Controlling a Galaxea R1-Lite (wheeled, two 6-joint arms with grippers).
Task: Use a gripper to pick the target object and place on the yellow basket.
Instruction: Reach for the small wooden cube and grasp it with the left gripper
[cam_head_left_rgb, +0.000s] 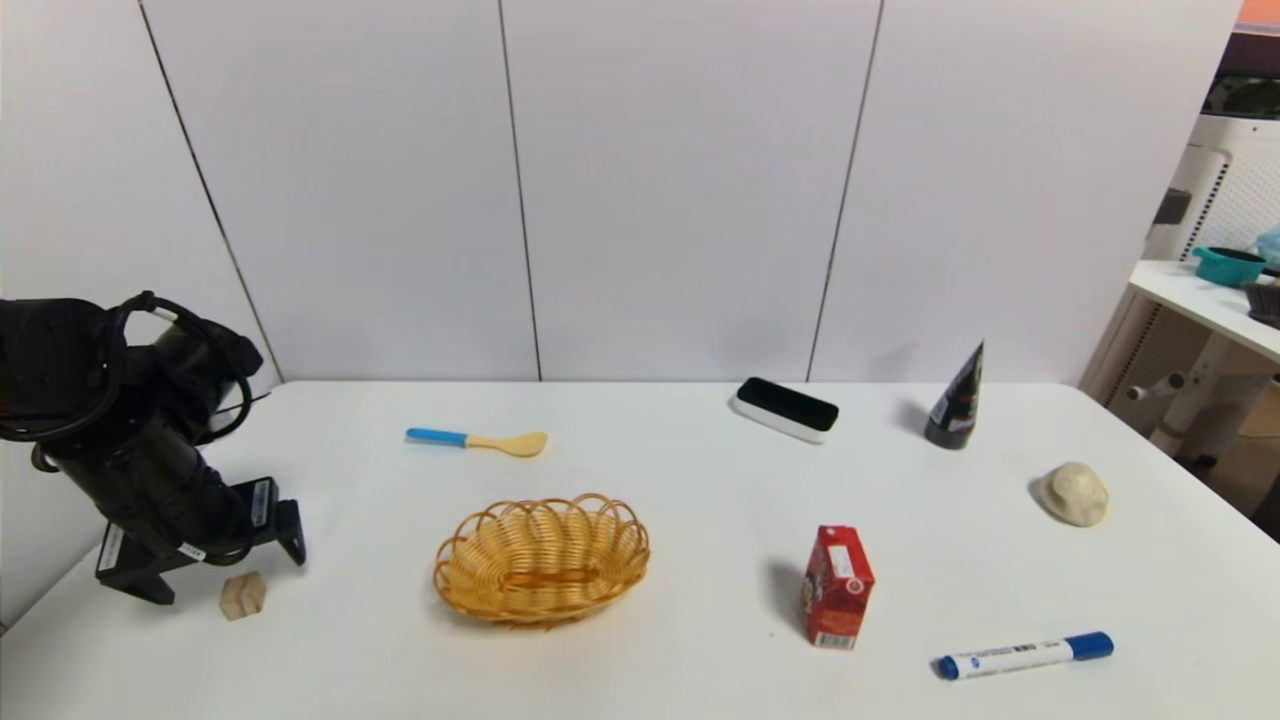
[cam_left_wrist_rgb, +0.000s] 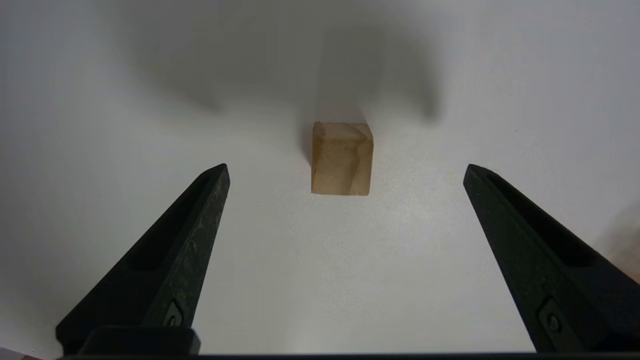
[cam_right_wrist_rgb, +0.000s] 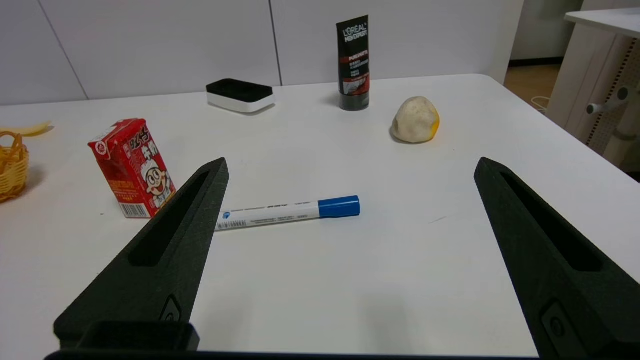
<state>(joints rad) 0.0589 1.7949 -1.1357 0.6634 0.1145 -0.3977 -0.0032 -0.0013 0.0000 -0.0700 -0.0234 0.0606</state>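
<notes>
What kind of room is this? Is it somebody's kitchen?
Probably not a kitchen; more likely a robot test room. Plain white wall panels stand behind a white table set with unrelated things: a yellow basket, a marker and a whiteboard eraser.

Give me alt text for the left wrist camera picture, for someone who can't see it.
A small wooden cube sits on a white table, just ahead of the open left claw. The claw's two black fingers point toward it from either side without touching it, and a soft shadow falls beyond the cube.
</notes>
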